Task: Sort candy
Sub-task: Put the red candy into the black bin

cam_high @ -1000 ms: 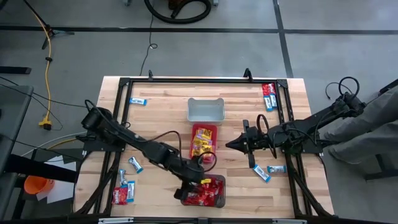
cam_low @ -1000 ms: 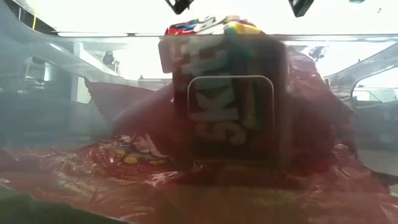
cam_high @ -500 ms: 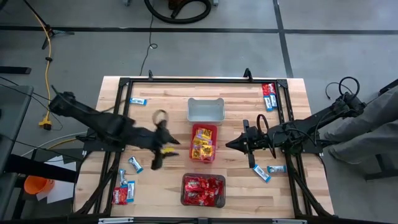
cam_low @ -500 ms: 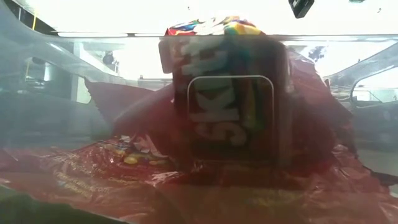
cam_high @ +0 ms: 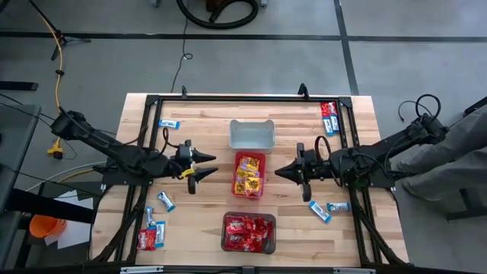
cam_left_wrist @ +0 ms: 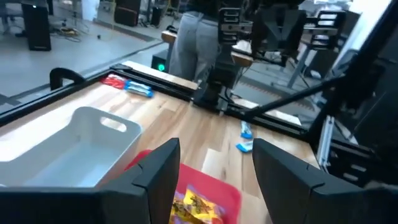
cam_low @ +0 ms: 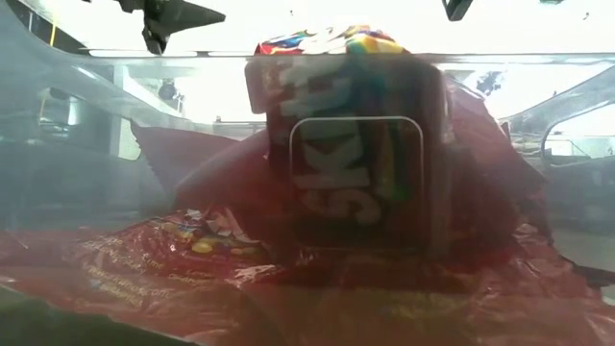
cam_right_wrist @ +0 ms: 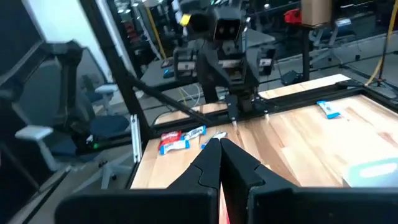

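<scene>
My left gripper point(cam_high: 213, 164) point(cam_left_wrist: 216, 149) hovers open and empty, level above the table, left of the pink bin point(cam_high: 249, 159), which holds yellow candy point(cam_high: 247, 180). Opposite it, right of that bin, my right gripper point(cam_high: 277, 173) point(cam_right_wrist: 217, 143) hangs shut and empty, pointing at the left one. The dark bin point(cam_high: 225, 232) near the front edge is full of red candy point(cam_high: 248, 230) point(cam_low: 346, 183). The grey bin point(cam_high: 251, 135) point(cam_left_wrist: 68, 146) stands behind the pink one. Loose candy lies on the table: blue-and-white packets point(cam_high: 169, 124) point(cam_high: 165, 201) point(cam_high: 319, 211) and red ones point(cam_high: 329, 109) point(cam_high: 144, 239).
A black frame point(cam_high: 152, 99) borders the wooden table. A person in grey trousers point(cam_high: 456, 156) sits past the right edge. Loose candy lies between the bins and the table's left side point(cam_high: 198, 221). The low view looks through the dark bin's wall.
My left gripper has risen from above the dark bin and swung back toward the table's left and far side, tipping from pointing down to pointing level toward the pink bin. The red candy stays in the dark bin.
</scene>
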